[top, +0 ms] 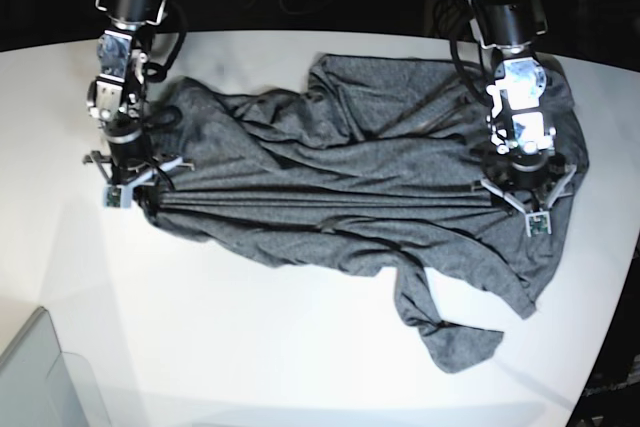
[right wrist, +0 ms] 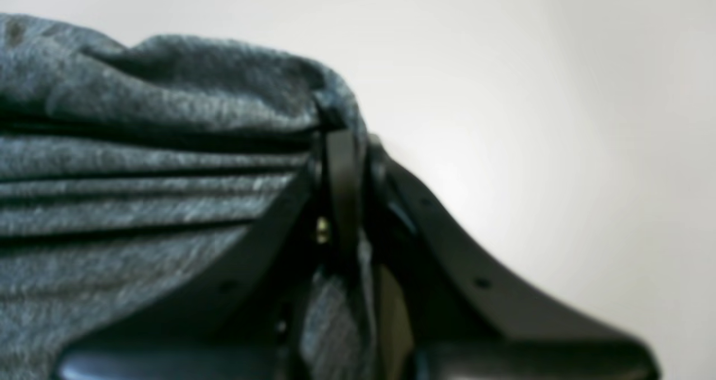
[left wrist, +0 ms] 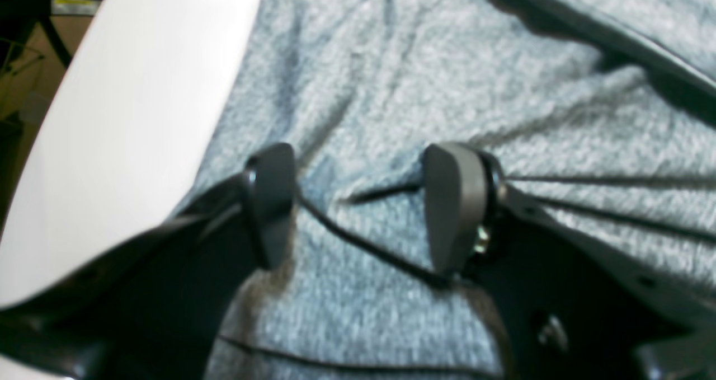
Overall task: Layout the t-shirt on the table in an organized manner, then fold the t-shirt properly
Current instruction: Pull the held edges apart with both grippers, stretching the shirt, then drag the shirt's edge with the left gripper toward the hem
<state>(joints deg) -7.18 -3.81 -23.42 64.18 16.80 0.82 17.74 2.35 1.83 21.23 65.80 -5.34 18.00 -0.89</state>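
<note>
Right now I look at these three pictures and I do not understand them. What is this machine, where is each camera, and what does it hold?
This is a robot with two arms standing at a white table. One picture is taken from above and shows the whole scene. The other two come from small cameras on each wrist, looking down past the fingers.

A dark grey t-shirt lies on the table, crumpled and pulled into long creases between the arms. A corner of a grey bin shows at the lower left.

The right gripper, at the left of the overhead picture, is closed on the shirt's edge. The left gripper stands over the cloth with its fingers apart; whether they pinch a fold between them is not clear.
</note>
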